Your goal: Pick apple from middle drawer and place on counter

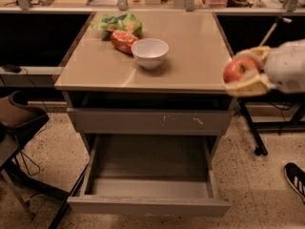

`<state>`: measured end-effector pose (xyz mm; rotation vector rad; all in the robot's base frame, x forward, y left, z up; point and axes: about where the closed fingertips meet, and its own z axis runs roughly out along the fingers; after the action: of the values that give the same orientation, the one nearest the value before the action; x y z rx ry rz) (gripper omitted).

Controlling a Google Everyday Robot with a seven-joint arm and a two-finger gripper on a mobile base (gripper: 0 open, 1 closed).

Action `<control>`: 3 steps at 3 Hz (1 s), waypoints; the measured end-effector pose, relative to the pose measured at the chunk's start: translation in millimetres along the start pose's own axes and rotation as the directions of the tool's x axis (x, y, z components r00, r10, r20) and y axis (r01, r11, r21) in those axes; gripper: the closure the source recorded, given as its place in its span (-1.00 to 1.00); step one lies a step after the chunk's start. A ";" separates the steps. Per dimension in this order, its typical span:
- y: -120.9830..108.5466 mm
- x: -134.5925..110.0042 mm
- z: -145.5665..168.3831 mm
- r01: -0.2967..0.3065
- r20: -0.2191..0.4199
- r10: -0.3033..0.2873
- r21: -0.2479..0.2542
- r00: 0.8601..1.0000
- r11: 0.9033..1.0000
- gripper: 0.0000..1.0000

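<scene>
My gripper (240, 71) is at the right of the view, just off the counter's right front corner, a little above counter height. It is shut on the apple (239, 70), red with a yellowish patch, held between the two pale fingers (248, 85). The middle drawer (148, 205) is pulled out below the counter and its grey floor is bare. The tan glossy counter (190, 46) tops the grey cabinet.
A white bowl (149, 53) stands on the counter, with an orange-red snack bag (123, 40) and a green bag (120, 23) behind it. A closed drawer front with white scratches (150, 121) sits above the open drawer. A shoe (295, 178) and a black stand (252, 128) are at the right.
</scene>
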<state>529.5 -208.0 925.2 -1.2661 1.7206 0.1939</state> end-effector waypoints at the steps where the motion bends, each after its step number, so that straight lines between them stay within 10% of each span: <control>1: -61.0 -0.5 50.6 -0.045 0.030 0.045 -0.018 0.999 0.999 1.00; 3: -129.7 4.0 136.1 -0.123 0.075 0.128 -0.070 0.989 0.990 1.00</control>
<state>714.6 -186.3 899.8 -1.1813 1.7385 0.3727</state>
